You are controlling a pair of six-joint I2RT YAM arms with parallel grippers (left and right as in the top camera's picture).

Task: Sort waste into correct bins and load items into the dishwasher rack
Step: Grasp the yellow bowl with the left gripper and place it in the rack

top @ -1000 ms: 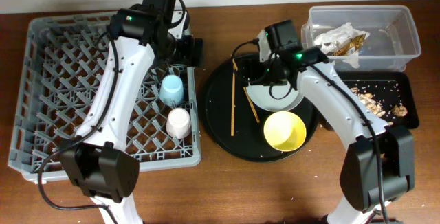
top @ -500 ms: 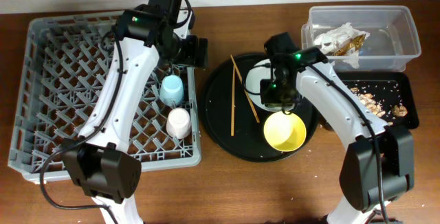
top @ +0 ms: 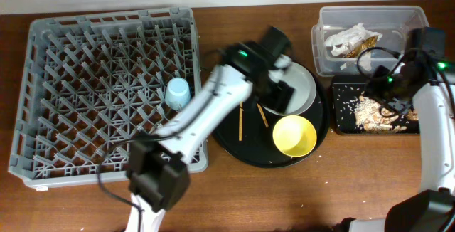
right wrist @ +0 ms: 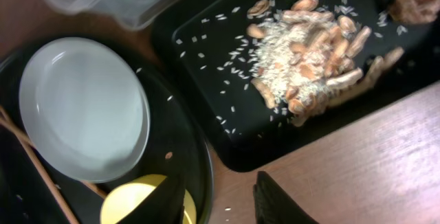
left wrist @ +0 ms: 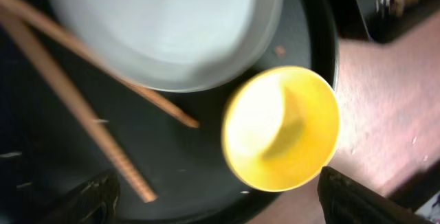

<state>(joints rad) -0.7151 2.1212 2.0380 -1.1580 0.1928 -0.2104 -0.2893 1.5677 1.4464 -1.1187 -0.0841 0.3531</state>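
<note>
My left gripper [top: 284, 97] hangs open over the round white-grey plate [top: 307, 90] on the round black tray. In the left wrist view its jaws [left wrist: 223, 200] stand wide apart above the tray, empty, with the yellow bowl [left wrist: 282, 128] just ahead and two wooden chopsticks [left wrist: 103, 148] crossing under the plate's edge. My right gripper [top: 379, 92] hovers over the shallow black tray [top: 343, 124], whose beige food scraps [right wrist: 309, 45] lie heaped. Its fingers [right wrist: 278, 200] are apart with nothing between them. Crumpled napkins and a gold wrapper [top: 352, 38] lie in the clear tub [top: 421, 43]. A light blue cup [top: 177, 92] stands in the grey rack [top: 43, 82].
The round black tray [top: 234, 146] sits between rack and bins, with the yellow bowl [top: 294, 134] at its front right. The left arm stretches across the rack's right edge. Bare wooden table [top: 334, 189] lies in front of the trays.
The left arm swung from the rack's far right corner to over the plate. The right arm left the plate and moved right to over the black tray; its jaws closed, then parted again.
</note>
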